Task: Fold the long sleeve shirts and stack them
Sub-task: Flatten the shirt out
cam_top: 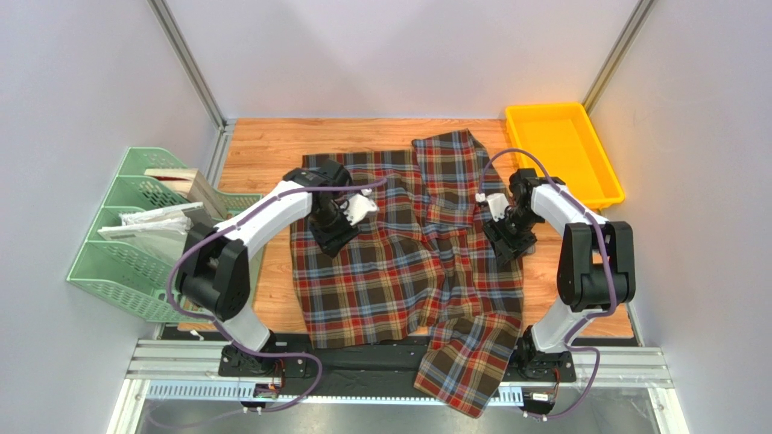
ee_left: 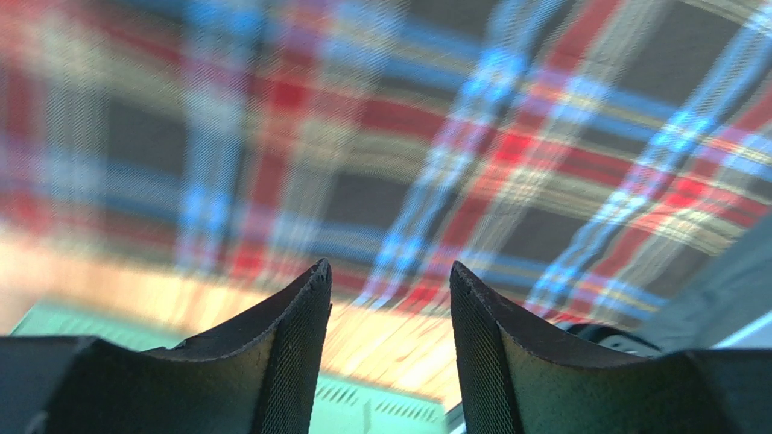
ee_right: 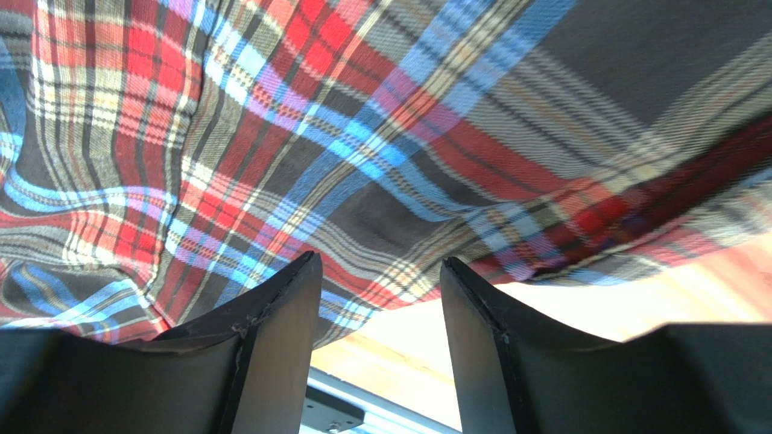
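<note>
Grey walls close in a wooden table [cam_top: 263,149] in the top view, where one plaid shirt [cam_top: 399,271] lies spread across the middle, one sleeve trailing off the near edge at the lower right of centre. The left gripper [cam_top: 358,210] hangs over the shirt's upper left part and the right gripper [cam_top: 494,206] over its right edge; there are two arms in all. One yellow tray [cam_top: 605,172] sits in the upper right corner. One green file rack [cam_top: 118,271] at the left holds a wooden board [cam_top: 177,183] and white papers [cam_top: 149,221]. In the left wrist view the blurred plaid fills the upper frame above a strip of wood, and the two dark fingers [ee_left: 290,362] stand moderately apart with nothing between them. In the right wrist view the shirt [ee_right: 362,136] drapes across the top, its edge just past the fingertips [ee_right: 290,307], bare wood at the lower right; these jaws too are parted and grip nothing.
</note>
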